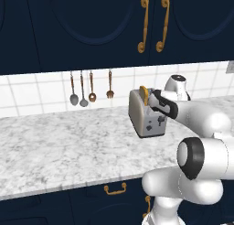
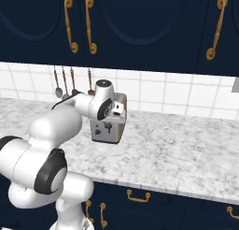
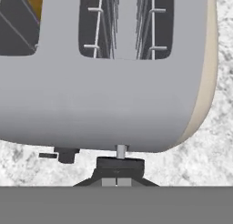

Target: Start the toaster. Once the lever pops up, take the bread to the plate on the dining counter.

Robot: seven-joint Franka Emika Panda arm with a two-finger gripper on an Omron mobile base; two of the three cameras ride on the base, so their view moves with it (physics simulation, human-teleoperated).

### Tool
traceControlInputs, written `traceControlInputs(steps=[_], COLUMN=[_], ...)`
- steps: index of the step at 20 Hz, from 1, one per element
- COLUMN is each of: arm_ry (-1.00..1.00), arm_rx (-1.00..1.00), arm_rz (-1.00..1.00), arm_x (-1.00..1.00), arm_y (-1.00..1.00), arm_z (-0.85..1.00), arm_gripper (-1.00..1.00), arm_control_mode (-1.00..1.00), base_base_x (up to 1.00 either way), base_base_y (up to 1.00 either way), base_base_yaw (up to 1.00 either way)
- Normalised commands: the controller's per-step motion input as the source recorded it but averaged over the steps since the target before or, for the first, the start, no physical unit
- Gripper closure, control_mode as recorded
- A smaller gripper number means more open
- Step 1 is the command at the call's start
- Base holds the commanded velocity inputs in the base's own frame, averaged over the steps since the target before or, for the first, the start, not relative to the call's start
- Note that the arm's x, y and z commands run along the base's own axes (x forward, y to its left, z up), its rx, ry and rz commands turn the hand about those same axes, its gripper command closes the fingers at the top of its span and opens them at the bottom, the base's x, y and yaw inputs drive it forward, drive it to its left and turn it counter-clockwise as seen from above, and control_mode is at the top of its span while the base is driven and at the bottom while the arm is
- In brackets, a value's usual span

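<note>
In the left base view we see the toaster point(image 1: 145, 113) standing on the marble worktop point(image 1: 68, 146), its control face turned toward us, with the golden crust of the bread point(image 1: 144, 94) poking up from a slot. Our gripper point(image 1: 157, 97) sits just over the toaster's near top edge, above the control face; from here we cannot tell how the fingers stand.

In the right base view our arm's wrist covers most of the toaster point(image 2: 108, 127); only its lower control face with dark knobs shows.

In the hand view we look down on the toaster point(image 3: 104, 100): a strip of bread point(image 3: 34, 0) sits in one slot, the other slot is bare wire. Our gripper point(image 3: 119, 182) has its fingertips pressed together, right on the lever point(image 3: 120, 164) sticking out of the control face.
</note>
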Motion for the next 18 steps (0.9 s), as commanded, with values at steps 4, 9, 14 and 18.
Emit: traceControlInputs(steps=[4, 9, 14, 18], arm_ry=[0.0, 0.0, 0.0, 0.0], arm_rx=[0.0, 0.0, 0.0, 0.0], arm_rz=[0.0, 0.0, 0.0, 0.0], arm_x=[0.16, 0.0, -0.06, 0.0], arm_y=[0.0, 0.0, -0.01, 0.0], arm_z=[-0.13, -0.33, -0.55, -0.64], arm_gripper=[1.0, 1.0, 1.0, 1.0], arm_control_mode=[-1.0, -1.0, -1.0, -1.0], base_base_x=[0.0, 0.0, 0.0, 0.0], base_base_y=[0.0, 0.0, 0.0, 0.0], base_base_yaw=[0.0, 0.0, 0.0, 0.0])
